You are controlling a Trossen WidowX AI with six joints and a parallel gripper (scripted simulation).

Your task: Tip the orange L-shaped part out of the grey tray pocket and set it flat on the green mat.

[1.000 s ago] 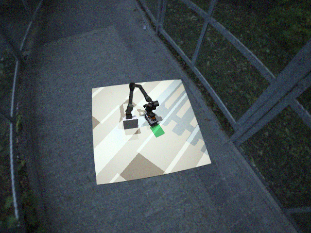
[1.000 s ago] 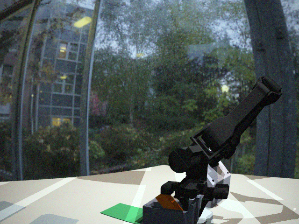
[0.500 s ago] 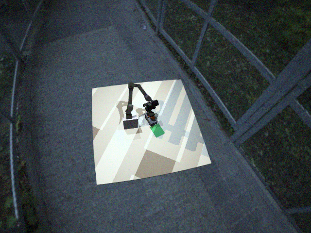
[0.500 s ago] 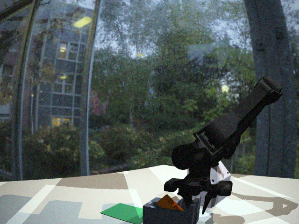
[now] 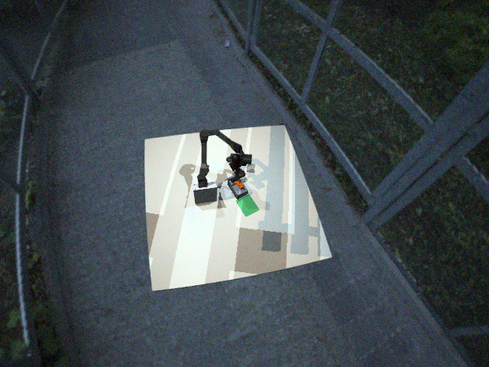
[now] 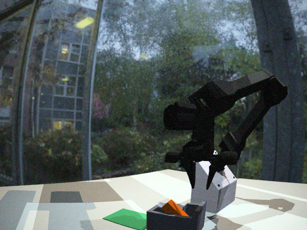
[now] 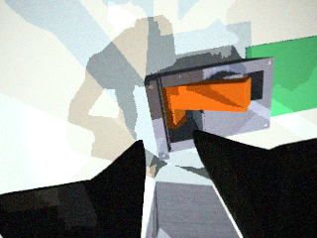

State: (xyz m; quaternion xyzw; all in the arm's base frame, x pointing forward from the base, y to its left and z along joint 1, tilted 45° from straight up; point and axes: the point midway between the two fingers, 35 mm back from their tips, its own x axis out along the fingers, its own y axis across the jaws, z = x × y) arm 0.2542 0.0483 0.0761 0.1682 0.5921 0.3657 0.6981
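Gripper (image 6: 202, 184) — two dark tapered fingers (image 6: 191, 177) pointing downward, partly apart with bare gap between them, nothing held. It hangs above the grey tray (image 6: 173, 219), well clear of its rim, in the exterior view. In the wrist view the two fingers fill the lower edge, and the tray (image 7: 258, 124) lies beyond their tips, not between them.

Orange L-shaped part (image 6: 174, 208) — tilted in the tray's pocket, one end raised above the rim as a sloping wedge, the other end sunk inside. In the wrist view the orange L-shaped part (image 7: 208, 96) spans the pocket lengthwise, its short leg dipping down at the end nearer the fingers. Nothing touches it.

Green mat (image 6: 126, 217) — flat on the patterned table top (image 6: 74, 198), just beside the tray on the side away from the arm's base. The top view shows the gripper (image 5: 238, 175) over the tray (image 5: 241, 193), with the green mat (image 5: 247, 206) adjoining.

Arm base (image 6: 215, 190) — a pale grey block behind the tray, from which the dark arm (image 6: 247, 119) rises, folds over and comes down to the wrist.
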